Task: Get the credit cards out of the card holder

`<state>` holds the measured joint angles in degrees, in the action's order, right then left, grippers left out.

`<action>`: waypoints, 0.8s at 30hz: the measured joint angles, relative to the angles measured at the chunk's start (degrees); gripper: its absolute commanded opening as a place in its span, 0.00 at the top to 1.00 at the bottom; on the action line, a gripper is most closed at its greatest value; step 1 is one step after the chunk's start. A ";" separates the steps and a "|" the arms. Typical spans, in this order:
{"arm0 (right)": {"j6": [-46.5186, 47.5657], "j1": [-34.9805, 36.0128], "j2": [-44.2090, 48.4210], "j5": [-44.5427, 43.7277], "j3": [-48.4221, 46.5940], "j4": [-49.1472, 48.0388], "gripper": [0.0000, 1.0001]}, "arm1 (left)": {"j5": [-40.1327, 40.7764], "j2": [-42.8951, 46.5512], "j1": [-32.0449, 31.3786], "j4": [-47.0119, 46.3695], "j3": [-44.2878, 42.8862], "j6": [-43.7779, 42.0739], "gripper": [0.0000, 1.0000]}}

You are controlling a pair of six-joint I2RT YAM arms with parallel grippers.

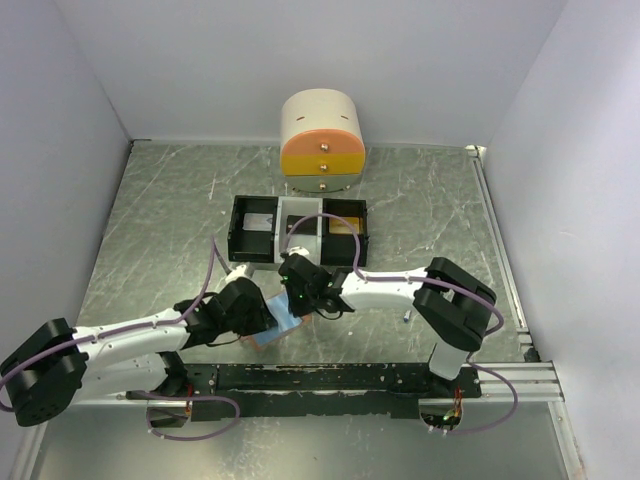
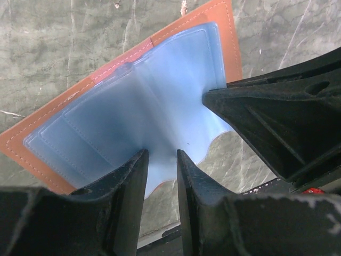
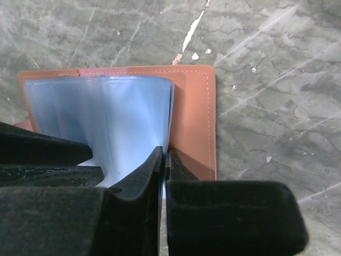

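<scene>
**If the Pull Is Too Hard, Something May Rip**

Since the wallet [image 1: 278,325] lies open on the table [image 1: 420,200], near the front and between the two arms, both grippers are on it. The left gripper [image 2: 162,160] has its jaws partly open at the soft blue lining [image 2: 160,96]. The right gripper [image 3: 164,157] has its jaws pressed together on the lining's edge. No cards show in the pockets. If the arms pull apart too hard, the thin lining could tear or slip free. The right jaws may be pinching only lining, so a pull might bring out no card.
</scene>
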<state>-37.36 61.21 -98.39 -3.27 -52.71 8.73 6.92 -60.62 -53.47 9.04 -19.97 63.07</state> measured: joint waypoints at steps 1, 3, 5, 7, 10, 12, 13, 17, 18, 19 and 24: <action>-0.22 0.02 -0.15 -0.17 -0.17 0.22 1.00 | 0.00 0.28 0.00 0.00 0.20 0.02 0.60; -0.63 0.20 -0.79 -1.27 -1.33 1.53 1.00 | 0.07 0.55 0.00 0.04 0.33 0.04 0.60; -0.94 0.57 -1.22 -2.51 -2.32 2.86 1.00 | 0.15 0.63 0.00 0.13 0.33 0.04 0.60; -1.09 1.05 -1.38 -4.09 -2.86 3.96 1.00 | 0.17 0.63 0.00 0.17 0.33 0.13 0.60; -1.11 1.79 -1.29 -6.08 -3.13 4.76 1.00 | 0.20 0.63 0.00 0.17 0.33 0.22 0.60; -0.92 2.03 -0.70 -6.36 -2.40 4.35 1.00 | 0.20 0.63 0.00 0.17 0.33 0.26 0.60; -0.92 2.03 -0.13 -5.90 -1.55 3.69 1.00 | 0.22 0.63 0.00 0.15 0.33 0.37 0.60; -1.16 1.75 1.42 -2.10 1.38 0.31 1.00 | 0.22 0.61 0.00 0.15 0.33 0.39 0.60; -1.20 1.75 1.40 -1.44 1.40 -0.07 1.00 | 0.22 0.57 0.00 0.15 0.33 0.39 0.60; -1.25 1.70 1.36 -0.70 1.40 -0.46 1.00 | 0.22 0.52 0.00 0.13 0.33 0.39 0.60; -2.67 1.73 0.98 -0.22 1.40 -0.92 1.00 | 0.20 0.31 0.00 0.17 0.33 0.39 0.58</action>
<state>-40.03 62.94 -97.41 -3.49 -51.31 7.81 7.11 -60.31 -53.47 9.21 -19.64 63.46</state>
